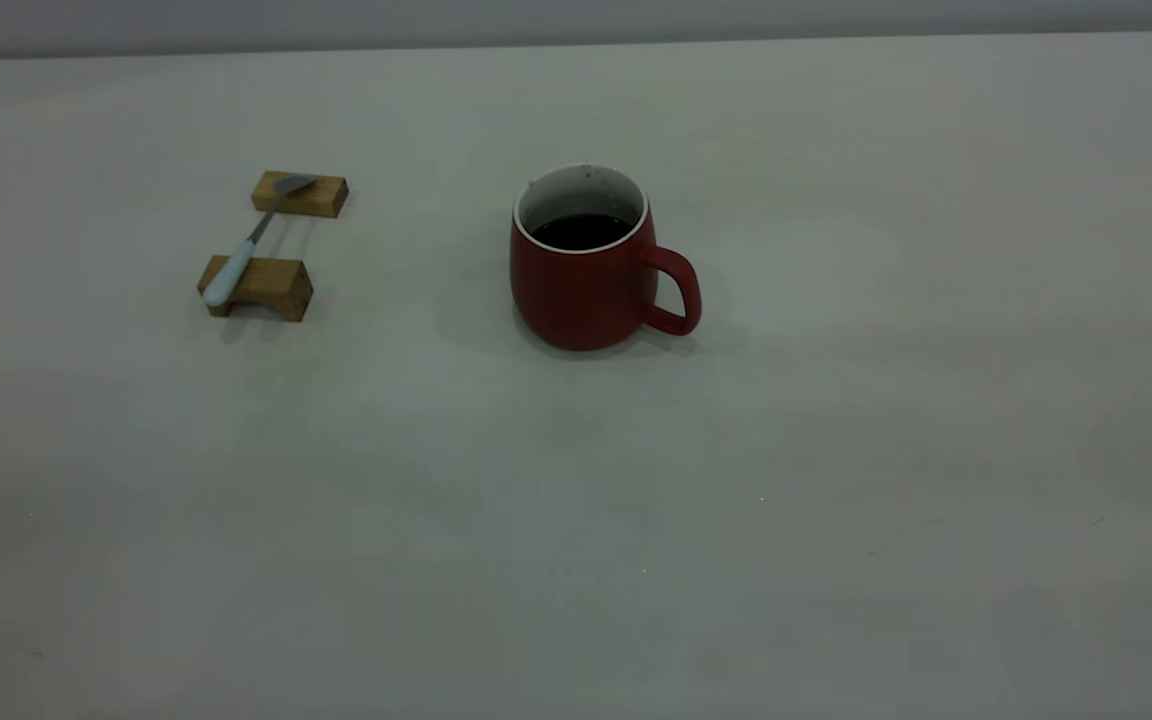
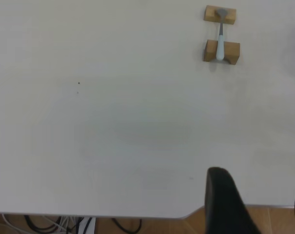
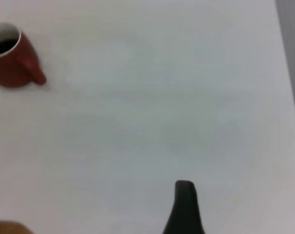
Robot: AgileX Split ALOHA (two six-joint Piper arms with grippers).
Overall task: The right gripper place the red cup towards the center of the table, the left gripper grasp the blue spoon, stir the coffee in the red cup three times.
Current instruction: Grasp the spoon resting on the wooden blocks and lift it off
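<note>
The red cup stands upright near the middle of the table, its handle pointing right, with dark coffee inside. The blue spoon lies bridged across two wooden blocks to the cup's left, pale handle nearest the camera. Neither arm shows in the exterior view. The left wrist view has the spoon far off; my left gripper is open over the table's edge, holding nothing. Only a dark tip of my right gripper shows in its own view, far from the cup.
The spoon rests on a far block and a near block. In the left wrist view the table's edge has cables and wooden floor below it. The table's right edge shows in the right wrist view.
</note>
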